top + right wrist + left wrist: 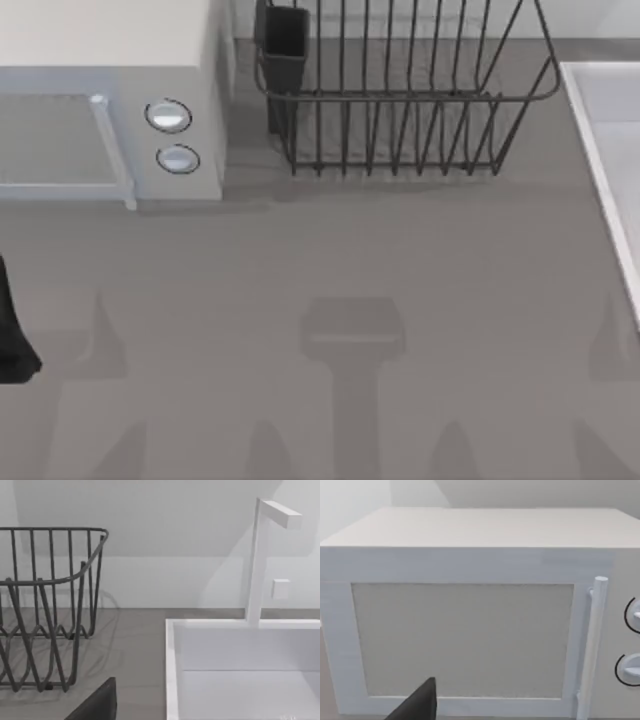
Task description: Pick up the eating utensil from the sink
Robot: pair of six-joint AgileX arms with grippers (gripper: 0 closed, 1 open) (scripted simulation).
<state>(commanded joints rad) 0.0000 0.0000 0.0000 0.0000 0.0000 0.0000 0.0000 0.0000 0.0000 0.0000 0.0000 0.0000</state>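
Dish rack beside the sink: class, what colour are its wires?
Dark grey, nearly black, on the dish rack; clearest in the right wrist view.

a white box [110, 100] with two round knobs [168, 116] sits at the back left corner of the grey table [330, 260]. its front carries a pale framed door panel [462, 640] with an upright bar handle [592, 645] beside the knobs. just right of it, along the back edge, stands a dark wire rack [400, 90], open at the top, with a small dark cup-like holder [283, 40] fixed at its left end. a white faucet [260, 560] with a squared spout rises near the back right, against a plain pale wall [165, 540].
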